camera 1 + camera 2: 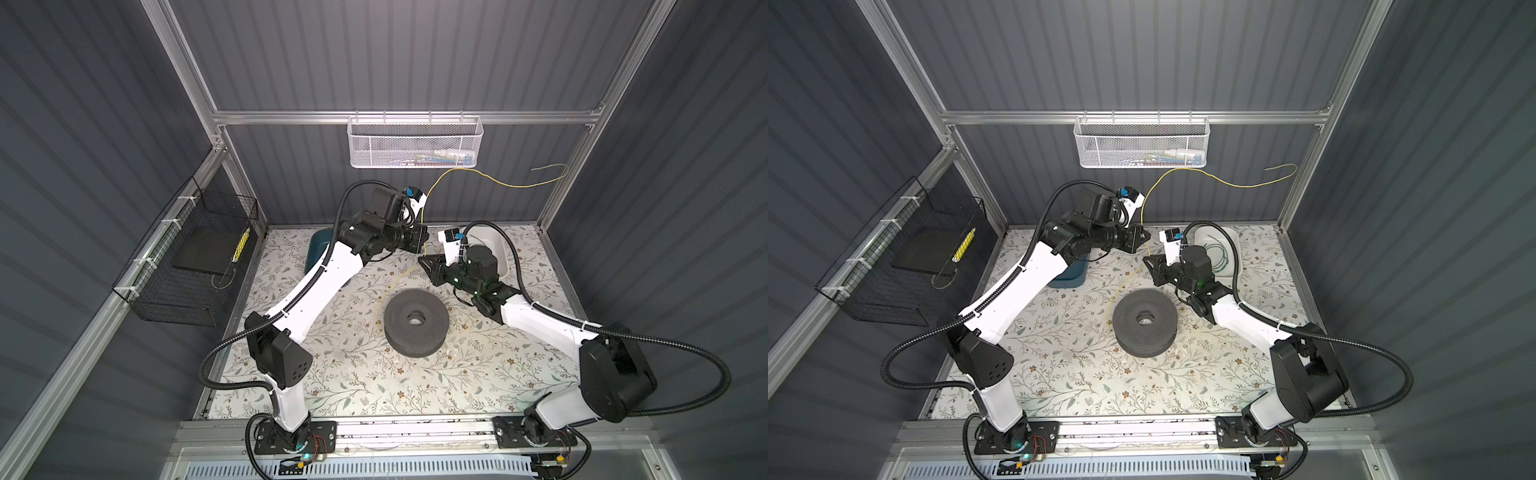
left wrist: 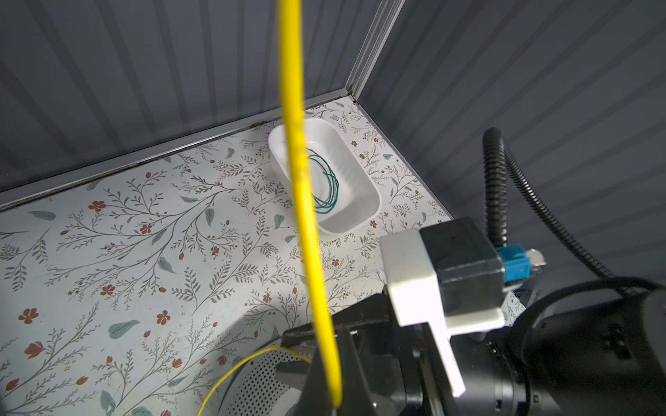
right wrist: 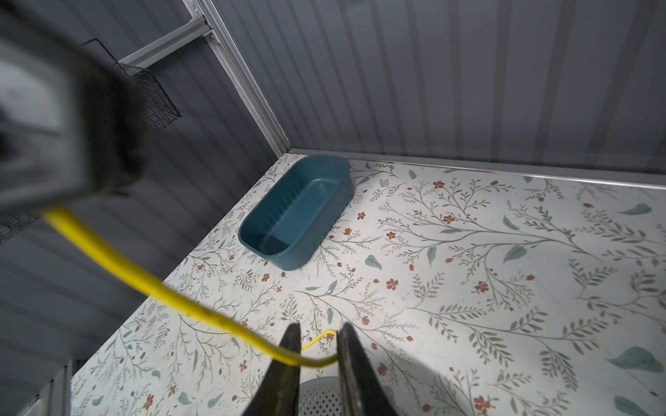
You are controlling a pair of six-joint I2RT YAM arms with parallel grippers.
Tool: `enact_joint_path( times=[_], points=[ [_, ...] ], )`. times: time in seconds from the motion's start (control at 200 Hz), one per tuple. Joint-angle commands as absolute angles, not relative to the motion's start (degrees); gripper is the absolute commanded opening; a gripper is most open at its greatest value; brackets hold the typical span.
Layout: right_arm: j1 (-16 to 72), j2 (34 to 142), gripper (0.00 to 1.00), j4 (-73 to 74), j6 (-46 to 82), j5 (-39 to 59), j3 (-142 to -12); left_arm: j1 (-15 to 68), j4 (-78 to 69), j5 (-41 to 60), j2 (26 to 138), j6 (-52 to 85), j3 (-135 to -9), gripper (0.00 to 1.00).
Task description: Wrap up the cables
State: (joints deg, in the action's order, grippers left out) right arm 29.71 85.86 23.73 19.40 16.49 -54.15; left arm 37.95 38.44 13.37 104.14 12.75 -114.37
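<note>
Above floral table [image 1: 374,374], raised left hand [image 1: 423,243] pinches yellow cable [image 2: 305,216]; lower right hand [image 3: 319,327], jaws apart, straddles it.

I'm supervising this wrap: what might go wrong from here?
The right gripper has its jaws apart with the yellow cable crossing the gap, so it may slip out before they close. Above the left gripper, which is clamped on it, the cable arcs up by the white mesh basket and might snag there.

Long yellow cable [image 2: 299,173] arcs upward, tail trailing onto table [image 2: 144,252]; green cable [image 2: 328,207] coiled in white tray [image 2: 356,162].
</note>
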Motion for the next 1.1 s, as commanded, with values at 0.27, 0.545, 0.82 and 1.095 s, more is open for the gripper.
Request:
enact_joint_path(
  times=[0.27, 0.545, 0.82, 1.095],
  points=[
    [29.76, 83.31, 0.09, 26.34, 21.83, 17.23, -53.60, 38.41, 38.17, 14.06, 103.69, 12.41, -116.45, 0.30],
    [29.77, 78.85, 0.04, 25.53, 22.85, 13.65, -50.83, 37.93, 37.92, 10.07, 98.33, 9.01, -111.59, 0.77],
    [29.62, 70.64, 0.00, 19.20, 19.51, 7.17, -47.67, 35.16, 40.16, 3.65, 81.31, 8.22, -88.54, 0.81],
    [29.39, 61.88, 0.00, 13.05, 16.10, 3.52, -46.58, 34.94, 45.10, 10.70, 72.40, 9.23, -72.93, 0.75]
  ],
)
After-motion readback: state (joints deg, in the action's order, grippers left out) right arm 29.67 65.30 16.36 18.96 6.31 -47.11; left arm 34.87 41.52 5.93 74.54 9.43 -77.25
